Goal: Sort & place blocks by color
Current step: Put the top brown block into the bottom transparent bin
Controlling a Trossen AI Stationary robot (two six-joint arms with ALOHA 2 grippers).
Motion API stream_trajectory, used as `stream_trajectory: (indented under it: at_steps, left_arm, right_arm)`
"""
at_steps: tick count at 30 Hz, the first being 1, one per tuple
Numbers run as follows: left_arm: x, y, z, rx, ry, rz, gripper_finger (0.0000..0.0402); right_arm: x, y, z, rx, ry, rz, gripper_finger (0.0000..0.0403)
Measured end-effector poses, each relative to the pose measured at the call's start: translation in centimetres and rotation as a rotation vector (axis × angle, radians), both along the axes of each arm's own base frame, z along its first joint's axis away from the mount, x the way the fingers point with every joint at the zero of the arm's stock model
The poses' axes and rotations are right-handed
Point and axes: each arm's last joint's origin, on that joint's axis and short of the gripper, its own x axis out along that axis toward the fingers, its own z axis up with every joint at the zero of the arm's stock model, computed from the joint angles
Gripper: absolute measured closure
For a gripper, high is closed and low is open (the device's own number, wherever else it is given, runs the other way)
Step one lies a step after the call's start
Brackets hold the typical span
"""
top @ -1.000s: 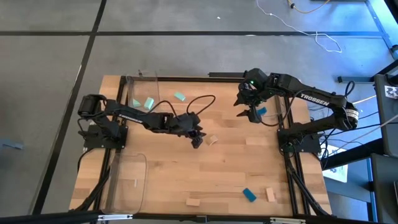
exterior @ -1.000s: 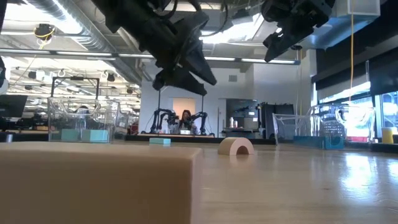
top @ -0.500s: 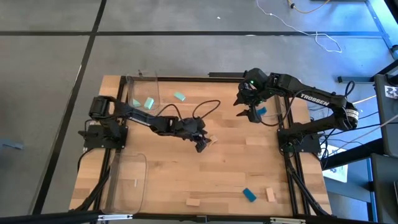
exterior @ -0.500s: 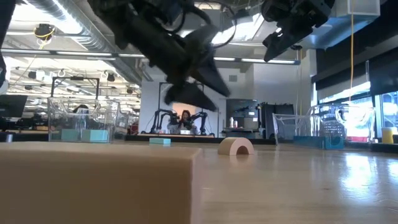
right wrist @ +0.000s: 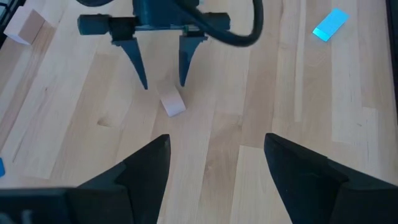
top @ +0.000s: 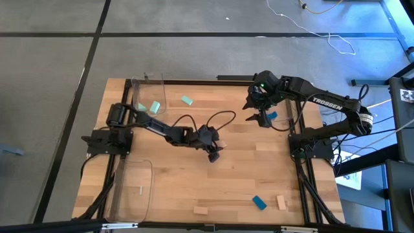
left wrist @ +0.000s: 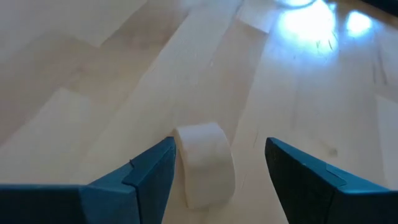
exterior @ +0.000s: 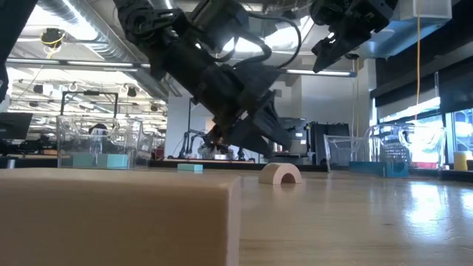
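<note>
Both arms are dark, near-black builds of jointed links, the left arm trailing a thin black cable that loops up and over near its wrist, the right arm carrying white "TROSSEN" lettering along its forearm and a small green light glowing at its wrist end. The left gripper shows two dark teal-blue fingers, flat-faced wedges that taper forward, and from the right wrist view they read as slim pointed blades hanging off a dark crossbar with rounded ends. The right gripper has the same broad, angular dark fingers.
</note>
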Motion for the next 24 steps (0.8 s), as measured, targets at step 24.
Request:
stream_trajectory:
  at_steps: [24]
  left_arm:
    - [-0.2, -0.2, -1.2, -0.018, 0.053, 0.077, 0.0162]
  right_arm:
    - [0.1, 0.0, 0.0, -0.003, -0.006, 0.0, 0.0144]
